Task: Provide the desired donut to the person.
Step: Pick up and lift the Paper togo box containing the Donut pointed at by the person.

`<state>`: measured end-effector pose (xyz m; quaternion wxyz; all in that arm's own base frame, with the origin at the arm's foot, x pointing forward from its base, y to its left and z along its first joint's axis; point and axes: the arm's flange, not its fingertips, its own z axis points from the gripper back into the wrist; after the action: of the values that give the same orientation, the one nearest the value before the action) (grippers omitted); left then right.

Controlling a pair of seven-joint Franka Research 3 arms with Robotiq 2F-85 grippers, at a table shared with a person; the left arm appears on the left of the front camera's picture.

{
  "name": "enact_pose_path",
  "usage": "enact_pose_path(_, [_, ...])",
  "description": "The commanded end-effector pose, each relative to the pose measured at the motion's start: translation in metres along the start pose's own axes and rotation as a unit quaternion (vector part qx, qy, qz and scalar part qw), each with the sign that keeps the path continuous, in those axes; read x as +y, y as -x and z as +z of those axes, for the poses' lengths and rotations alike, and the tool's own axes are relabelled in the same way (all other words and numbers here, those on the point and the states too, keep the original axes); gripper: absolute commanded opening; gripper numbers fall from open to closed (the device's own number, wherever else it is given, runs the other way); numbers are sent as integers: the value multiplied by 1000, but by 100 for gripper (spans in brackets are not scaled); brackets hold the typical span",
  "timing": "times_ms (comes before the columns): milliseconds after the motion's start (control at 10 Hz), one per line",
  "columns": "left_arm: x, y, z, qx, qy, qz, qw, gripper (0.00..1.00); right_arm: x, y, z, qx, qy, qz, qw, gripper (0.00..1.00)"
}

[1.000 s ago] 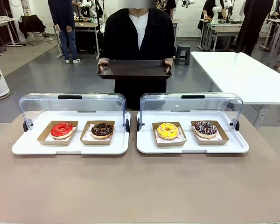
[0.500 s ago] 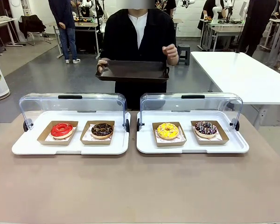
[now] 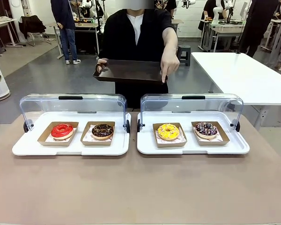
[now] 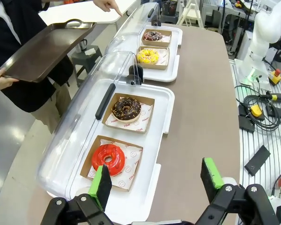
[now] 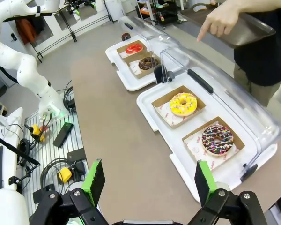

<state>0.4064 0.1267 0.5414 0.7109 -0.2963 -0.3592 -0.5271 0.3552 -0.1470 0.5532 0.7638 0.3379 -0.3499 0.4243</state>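
The person [image 3: 136, 33] stands at the far side of the surface [image 3: 140, 187], balancing a dark serving tray [image 3: 129, 71] on one hand [image 3: 99, 65]. The pointing hand [image 3: 169, 63] is stretched out, index finger aimed downward! It hangs over the right-hand display tray [image 3: 234, 146], and from the front it lines up above the yellow donut [image 3: 168, 131].

That yellow one sits in a brown card box in the tray's left spot. Just beside it, in the right spot, is a chocolate donut with coloured sprinkles [image 3: 206, 129]. In the left display tray [image 3: 23, 147], the red donut [image 3: 62, 130] is on the outside. A dark chocolate donut [image 3: 102, 131] sits next to it on the inner side. Both clear lids [image 3: 70, 105] are swung back towards the person, so all four donuts lie uncovered.

The left claw [image 4: 157, 177] is spread wide and carrying nothing. It hovers high up, off to the left of the left tray, with the red donut closest to it. The right claw [image 5: 147, 180] is just as wide and bare, up over the surface. The sprinkled donut lies nearest it, the yellow one just past.
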Motion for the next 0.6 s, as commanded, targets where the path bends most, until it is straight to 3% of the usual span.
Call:
enact_pose_path(0, [1, 0, 0, -8, 2, -3, 1000, 100, -2, -1, -1, -9, -4, 5, 1000, 100])
enact_pose_path(500, [1, 0, 0, -8, 2, -3, 1000, 100, -2, -1, -1, -9, -4, 5, 1000, 100])
